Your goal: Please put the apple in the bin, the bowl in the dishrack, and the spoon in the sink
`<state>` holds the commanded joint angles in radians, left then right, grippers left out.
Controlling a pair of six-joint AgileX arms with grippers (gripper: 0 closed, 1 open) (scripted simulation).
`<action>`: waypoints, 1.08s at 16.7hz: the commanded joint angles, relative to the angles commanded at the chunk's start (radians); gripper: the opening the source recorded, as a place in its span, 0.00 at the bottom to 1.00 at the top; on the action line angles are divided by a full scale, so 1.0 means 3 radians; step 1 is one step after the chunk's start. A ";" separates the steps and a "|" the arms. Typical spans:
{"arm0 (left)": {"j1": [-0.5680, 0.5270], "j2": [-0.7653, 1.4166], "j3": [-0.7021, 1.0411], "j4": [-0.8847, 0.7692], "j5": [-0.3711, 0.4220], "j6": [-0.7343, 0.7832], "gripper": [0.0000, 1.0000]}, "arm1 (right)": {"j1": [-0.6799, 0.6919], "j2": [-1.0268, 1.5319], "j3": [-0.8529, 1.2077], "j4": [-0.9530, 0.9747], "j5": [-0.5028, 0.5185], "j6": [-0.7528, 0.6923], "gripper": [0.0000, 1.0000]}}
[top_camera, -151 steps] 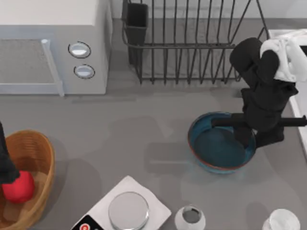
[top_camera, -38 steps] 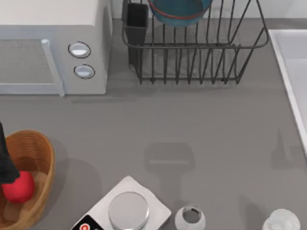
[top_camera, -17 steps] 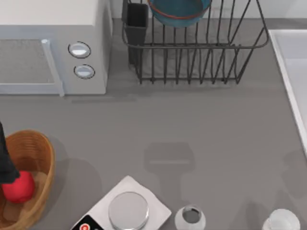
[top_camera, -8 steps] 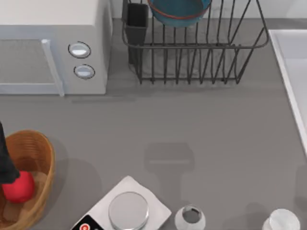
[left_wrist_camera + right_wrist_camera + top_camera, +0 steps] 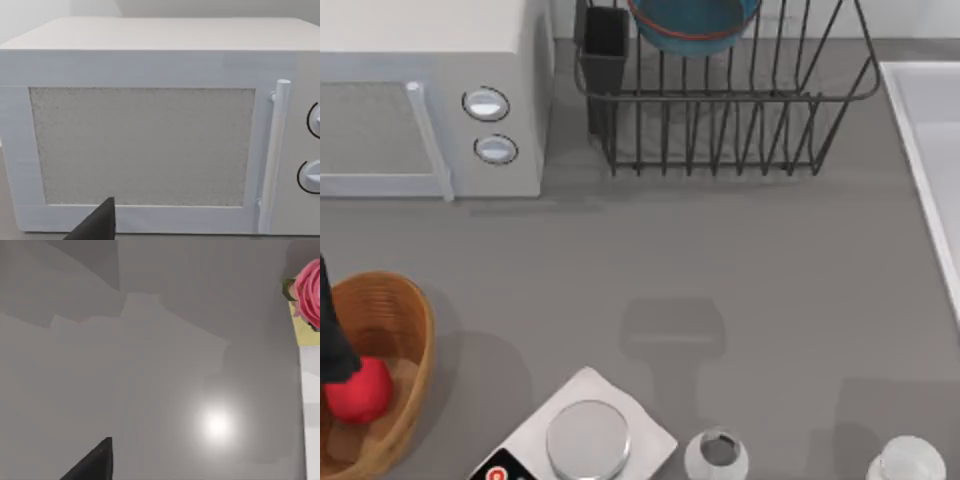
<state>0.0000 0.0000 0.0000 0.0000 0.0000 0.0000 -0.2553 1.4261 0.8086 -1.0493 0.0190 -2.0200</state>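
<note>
Two small white containers stand at the near edge of the grey table, one towards the middle and one at the right corner. Just left of them is a white kitchen scale with a round steel plate. Over at the left side, the round tan wicker bin has the small red apple lying inside it, against its near left wall. My left arm hangs dark over that same basket. From the left wrist, a dark tip of the left gripper shows in front of the white microwave with two round knobs. I cannot tell how its jaws stand. From the right wrist, a dark tip of the right gripper hangs above bare grey tabletop, with a pink flower shape off at the edge. Again, I cannot tell the jaw state. Farther back, right of the microwave, the large dark wire dishrack stands with its black rectangular utensil cup at its left corner. The teal-blue ceramic bowl with a reddish-brown rim sits in the rack among the tines at its far side. At the far right, the pale sink shows its raised light rim.
</note>
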 joint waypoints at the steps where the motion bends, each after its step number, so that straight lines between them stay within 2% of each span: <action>1: 0.0000 0.0000 0.0000 0.0000 0.0000 0.0000 1.00 | -0.0052 0.0032 0.0115 -0.0017 -0.0019 -0.0175 1.00; 5: 0.0000 0.0000 0.0000 0.0000 0.0000 0.0000 1.00 | -0.0171 0.0078 0.0396 -0.0004 -0.0082 -0.0551 1.00; 12: 0.0000 0.0000 0.0000 0.0000 0.0000 0.0000 1.00 | -0.0159 0.0092 0.0360 0.0048 -0.0082 -0.0549 1.00; 18: 0.0000 0.0000 0.0000 0.0000 0.0000 0.0000 1.00 | -0.0155 0.0500 -0.0097 0.0945 -0.0084 -0.0530 1.00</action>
<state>0.0000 0.0000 0.0000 0.0000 0.0000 0.0000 -0.3018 1.5761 0.7794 -0.7657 -0.0060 -2.1789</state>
